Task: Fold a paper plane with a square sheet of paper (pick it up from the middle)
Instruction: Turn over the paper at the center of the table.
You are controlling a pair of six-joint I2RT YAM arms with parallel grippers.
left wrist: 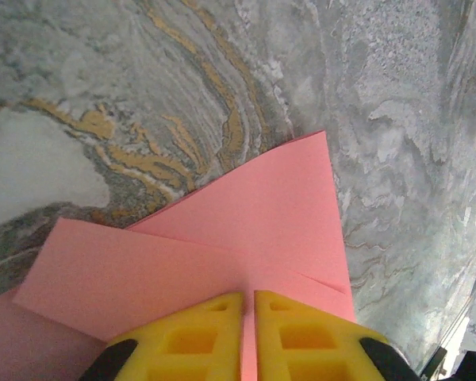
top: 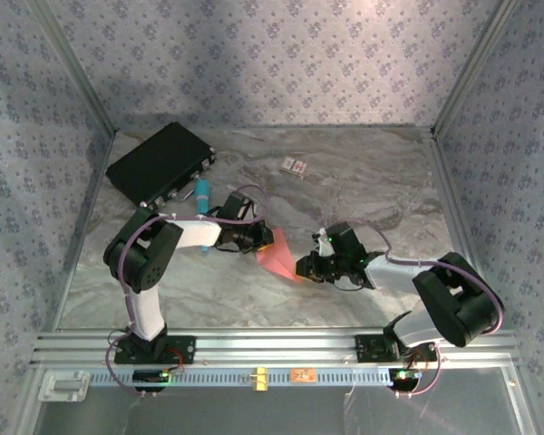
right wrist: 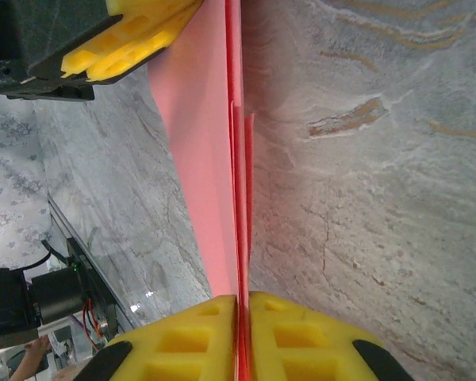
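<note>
The left hand (top: pixel 257 241) and the right hand (top: pixel 305 268) face each other over the middle of the marbled tabletop (top: pixel 363 190). The partly folded pink paper (top: pixel 277 256) is held between them, gripped from both ends.

From the left wrist, the yellow fingers (left wrist: pixel 186 341) are pressed together, with a thin strip of the paper pinched in the slit between them. Beyond them the paper spreads out in overlapping layers: one flap rises to a point, another lies crosswise on top of it, and a crease runs toward the fingers.

From the right wrist, that hand's yellow fingers (right wrist: pixel 301 341) are likewise pressed together on the paper's near edge. The paper shows edge-on there, as a narrow pink band of several layers running away toward the left hand's fingers at the far end. Whether the paper's lower edge touches the tabletop I cannot tell.

At the far left corner sits a black case (top: pixel 159 163), with a teal marker (top: pixel 202 192) just beside its near edge. A small patterned card (top: pixel 294 166) lies well apart from them, near the back.
</note>
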